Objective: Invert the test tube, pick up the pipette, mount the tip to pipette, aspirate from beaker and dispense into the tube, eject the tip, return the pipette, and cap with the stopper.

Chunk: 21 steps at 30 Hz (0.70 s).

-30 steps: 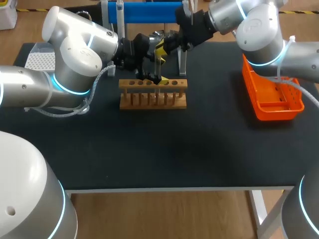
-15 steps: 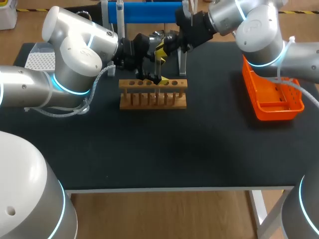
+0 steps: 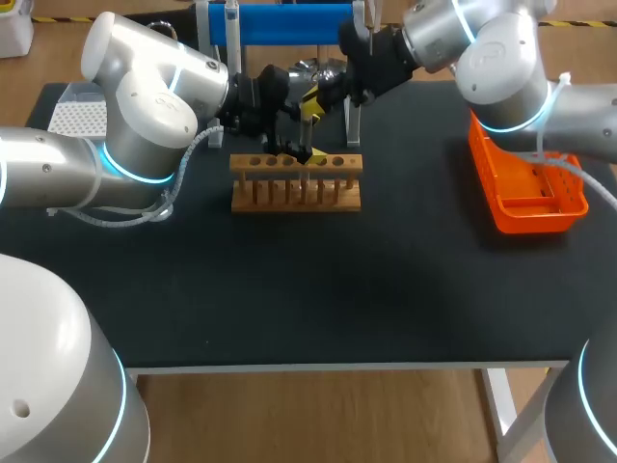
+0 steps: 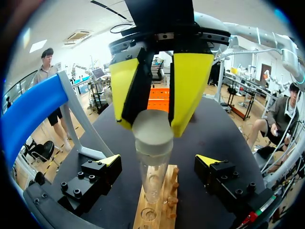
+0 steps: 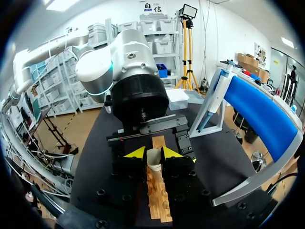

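Note:
My right gripper (image 3: 310, 97) is shut on a clear test tube (image 3: 308, 123), holding it upright over the wooden rack (image 3: 295, 185). In the left wrist view that gripper's big yellow fingers (image 4: 189, 86) clamp the tube's top end (image 4: 152, 143), and the tube hangs down toward the rack's holes (image 4: 153, 205). My left gripper (image 4: 159, 162) stands wide open on either side of the tube, lower down, without touching it. In the right wrist view my right gripper (image 5: 153, 153) pinches the tube (image 5: 153, 157) above the rack (image 5: 157, 195), with the left arm's wrist (image 5: 138, 98) right behind.
A blue pipette stand (image 3: 280, 21) with clear legs stands behind the rack. An orange basket (image 3: 525, 188) sits at the right, and a white tip box (image 3: 77, 118) at the far left. The black table (image 3: 318, 289) stretches out in front of the rack.

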{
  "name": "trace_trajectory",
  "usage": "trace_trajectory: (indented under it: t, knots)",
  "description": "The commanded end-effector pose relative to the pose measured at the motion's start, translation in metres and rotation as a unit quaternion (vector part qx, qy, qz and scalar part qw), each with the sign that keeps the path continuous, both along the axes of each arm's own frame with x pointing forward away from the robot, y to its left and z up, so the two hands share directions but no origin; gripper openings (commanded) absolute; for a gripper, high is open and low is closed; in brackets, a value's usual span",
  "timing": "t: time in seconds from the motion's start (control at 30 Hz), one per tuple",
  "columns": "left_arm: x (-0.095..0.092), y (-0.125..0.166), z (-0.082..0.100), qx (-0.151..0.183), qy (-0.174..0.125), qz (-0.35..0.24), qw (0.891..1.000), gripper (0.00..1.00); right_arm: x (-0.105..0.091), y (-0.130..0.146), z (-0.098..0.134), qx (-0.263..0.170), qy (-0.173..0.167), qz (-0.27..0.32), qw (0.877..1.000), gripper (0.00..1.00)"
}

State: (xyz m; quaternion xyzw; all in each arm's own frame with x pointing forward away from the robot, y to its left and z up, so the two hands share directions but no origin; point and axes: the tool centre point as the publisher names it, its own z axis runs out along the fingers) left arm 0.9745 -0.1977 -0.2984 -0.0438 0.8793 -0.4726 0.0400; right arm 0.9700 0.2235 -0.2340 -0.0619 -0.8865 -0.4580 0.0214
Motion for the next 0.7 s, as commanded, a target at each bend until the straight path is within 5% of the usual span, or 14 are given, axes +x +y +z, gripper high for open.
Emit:
trace_trajectory:
  t: [0.03,0.07,0.1,0.13,0.17,0.7]
  knots:
    - [0.000,0.000,0.000,0.000,0.000,0.000,1.000,1.00,-0.002,-0.001,-0.006,-0.011,-0.001,0.001,1.000,0.00]
    - [0.000,0.000,0.000,0.000,0.000,0.000,1.000,1.00,-0.002,-0.001,-0.006,-0.010,-0.001,0.000,1.000,0.10]
    - [0.000,0.000,0.000,0.000,0.000,0.000,1.000,1.00,-0.002,-0.002,-0.007,-0.009,0.000,-0.004,1.000,0.40]
    - [0.000,0.000,0.000,0.000,0.000,0.000,1.000,1.00,-0.001,-0.003,-0.006,-0.005,-0.001,-0.008,1.000,0.82]
    - [0.000,0.000,0.000,0.000,0.000,0.000,1.000,1.00,0.000,-0.004,-0.005,0.001,0.000,-0.010,1.000,1.00]
    - [0.000,0.000,0.000,0.000,0.000,0.000,1.000,1.00,0.002,-0.023,0.021,0.152,-0.047,-0.006,0.987,1.00]
